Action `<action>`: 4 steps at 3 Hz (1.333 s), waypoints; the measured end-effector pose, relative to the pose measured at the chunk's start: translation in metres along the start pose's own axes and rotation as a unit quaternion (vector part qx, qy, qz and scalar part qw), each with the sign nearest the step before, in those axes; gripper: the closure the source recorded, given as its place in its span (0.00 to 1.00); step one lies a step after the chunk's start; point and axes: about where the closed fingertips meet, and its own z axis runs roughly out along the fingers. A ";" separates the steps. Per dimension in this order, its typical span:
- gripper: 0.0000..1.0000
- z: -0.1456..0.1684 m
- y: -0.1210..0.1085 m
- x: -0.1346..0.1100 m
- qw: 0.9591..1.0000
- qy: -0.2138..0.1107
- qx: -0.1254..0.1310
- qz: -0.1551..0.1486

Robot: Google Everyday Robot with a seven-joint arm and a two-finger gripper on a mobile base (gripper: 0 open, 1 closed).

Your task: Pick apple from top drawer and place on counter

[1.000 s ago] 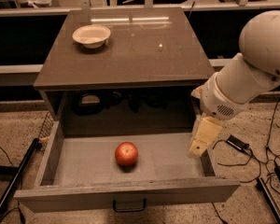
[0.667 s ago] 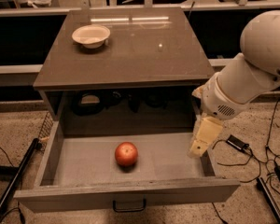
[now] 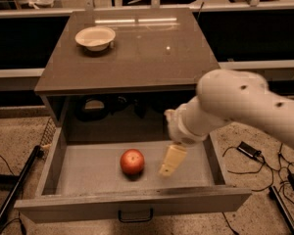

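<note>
The red-orange apple lies on the floor of the open top drawer, near its middle. The drawer's front panel carries a dark handle. My gripper hangs from the white arm inside the drawer, its pale fingers pointing down just right of the apple, a short gap away from it. It holds nothing. The counter is the glossy grey-brown top of the cabinet above the drawer.
A white bowl stands on the counter at the back left. Cables and a small black box lie on the speckled floor to the right. A dark bar leans on the floor left of the drawer.
The arm has swung left across the drawer, bringing the gripper from the drawer's right side to just beside the apple. The apple has not moved.
</note>
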 end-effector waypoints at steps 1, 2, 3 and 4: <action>0.00 0.041 -0.004 -0.031 0.999 -0.031 0.014 -0.023; 0.00 0.067 -0.009 -0.055 0.997 -0.071 0.003 -0.029; 0.00 0.105 -0.013 -0.056 0.995 -0.095 -0.023 -0.011; 0.00 0.128 -0.014 -0.047 0.994 -0.108 -0.033 0.009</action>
